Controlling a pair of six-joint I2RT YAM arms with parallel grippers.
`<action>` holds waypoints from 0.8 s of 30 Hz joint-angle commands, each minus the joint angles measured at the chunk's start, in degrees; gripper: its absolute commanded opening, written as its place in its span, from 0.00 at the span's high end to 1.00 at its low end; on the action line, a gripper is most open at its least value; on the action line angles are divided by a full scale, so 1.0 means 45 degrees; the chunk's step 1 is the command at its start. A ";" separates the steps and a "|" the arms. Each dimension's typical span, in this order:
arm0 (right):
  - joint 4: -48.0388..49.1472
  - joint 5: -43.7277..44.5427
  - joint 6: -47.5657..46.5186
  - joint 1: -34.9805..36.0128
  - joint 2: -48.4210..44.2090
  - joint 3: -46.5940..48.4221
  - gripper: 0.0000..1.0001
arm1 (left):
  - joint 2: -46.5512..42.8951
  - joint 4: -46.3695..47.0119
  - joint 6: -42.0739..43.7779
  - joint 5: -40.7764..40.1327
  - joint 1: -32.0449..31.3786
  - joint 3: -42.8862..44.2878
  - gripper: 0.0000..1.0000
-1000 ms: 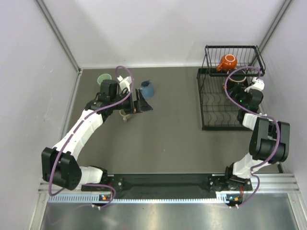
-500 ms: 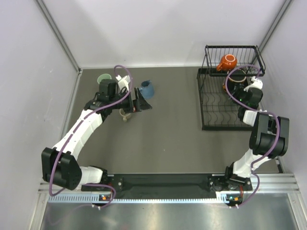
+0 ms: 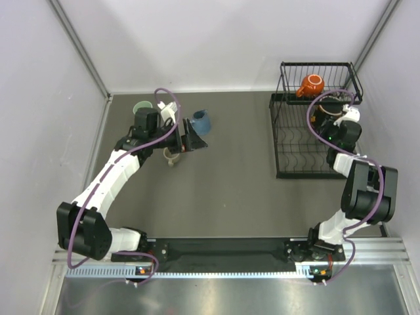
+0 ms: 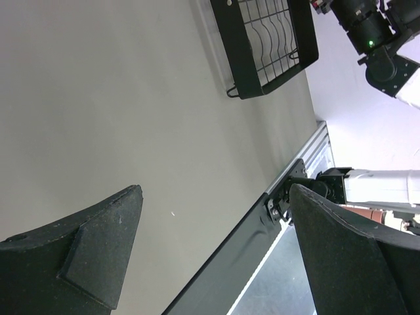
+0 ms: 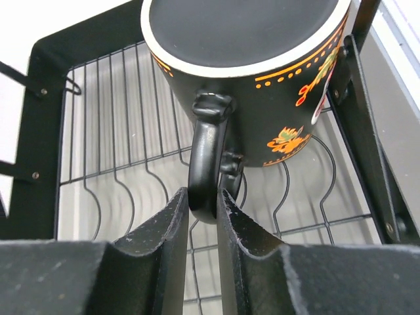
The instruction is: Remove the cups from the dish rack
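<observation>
Black floral mug [image 5: 262, 98] in the far-right dish rack [image 3: 295, 152] is clamped by its handle [image 5: 203, 164] in the right gripper [image 5: 203, 202] — body straight ahead of it — left gripper [image 4: 215, 197] gaping wide.

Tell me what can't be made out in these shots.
- Top view: black mug in the rack, mostly covered by the right gripper and its cable.
- Top view: beige mug and green tumbler, partly under the left arm.
- Right wrist: the black mug's inside, only partly in view; its rim is cut by the top edge.
- Left wrist: rack cut by the top edge.
</observation>
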 commanded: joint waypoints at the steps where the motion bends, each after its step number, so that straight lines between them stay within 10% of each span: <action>1: 0.0687 -0.0322 -0.0377 -0.0128 -0.1347 -0.0086 1.00 | -0.0153 0.0842 -0.0136 0.0421 0.0101 -0.0071 0.02; 18: 0.0746 -0.2120 0.1986 -0.0089 -0.4687 -0.3484 0.99 | -0.0192 0.0999 -0.0312 0.0518 0.0140 -0.0188 0.01; 24: -0.0348 -0.1516 0.2240 -0.0070 -0.4981 -0.3681 0.79 | -0.0387 0.0999 -0.0312 0.0401 0.0159 -0.0247 0.02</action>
